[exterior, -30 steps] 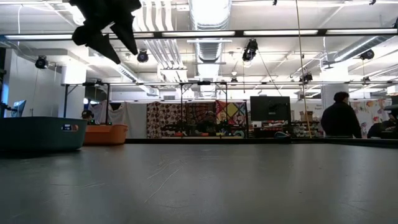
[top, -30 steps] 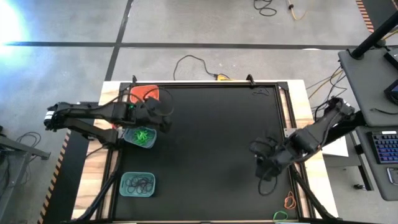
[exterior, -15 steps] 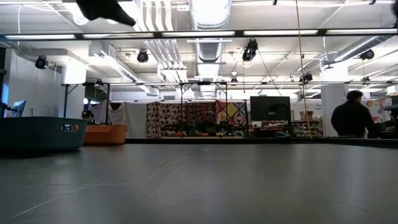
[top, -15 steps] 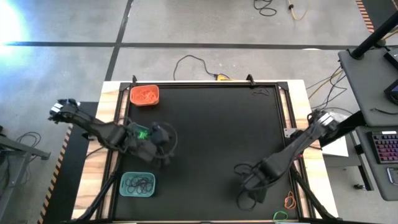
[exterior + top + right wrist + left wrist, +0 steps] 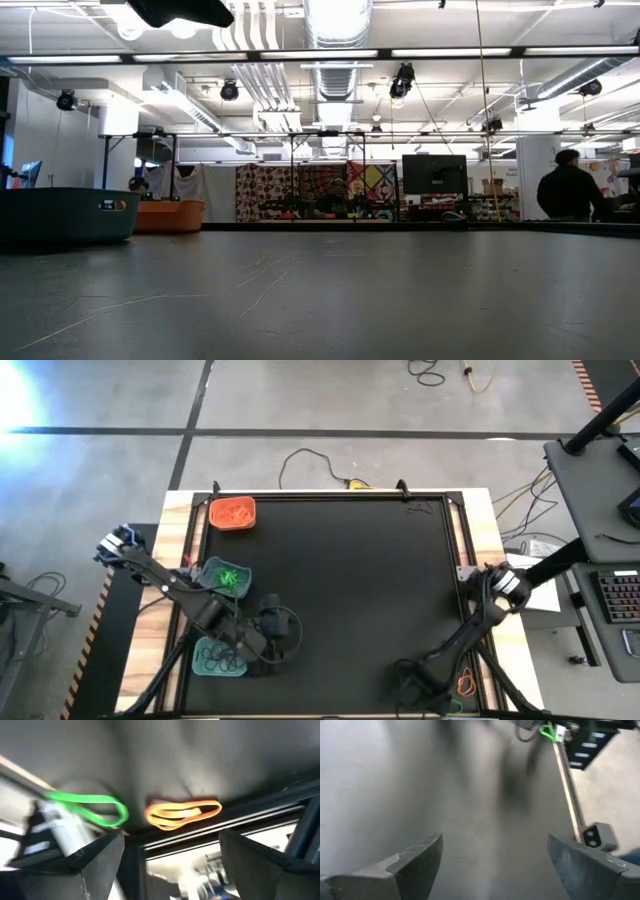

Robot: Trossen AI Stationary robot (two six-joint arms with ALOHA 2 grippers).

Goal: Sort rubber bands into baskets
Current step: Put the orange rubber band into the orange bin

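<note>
Orange band (image 5: pixel 183 813) and green band (image 5: pixel 90 804): near right table corner, by the edge rail. Right gripper (image 5: pixel 170 857) just before them, jaws spread, empty. Left gripper (image 5: pixel 492 865) spread beside near teal basket (image 5: pixel 219 658). Risk: both bands caught together, or pushed off the edge.

Black table (image 5: pixel 350 580) carries three baskets (image 5: pixel 231 513) (bands (image 5: pixel 466 682) at edge).

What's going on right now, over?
Left gripper open, beside black-band basket. Right gripper open, nearing orange rubber band and green rubber band. Nothing blocking.
</note>
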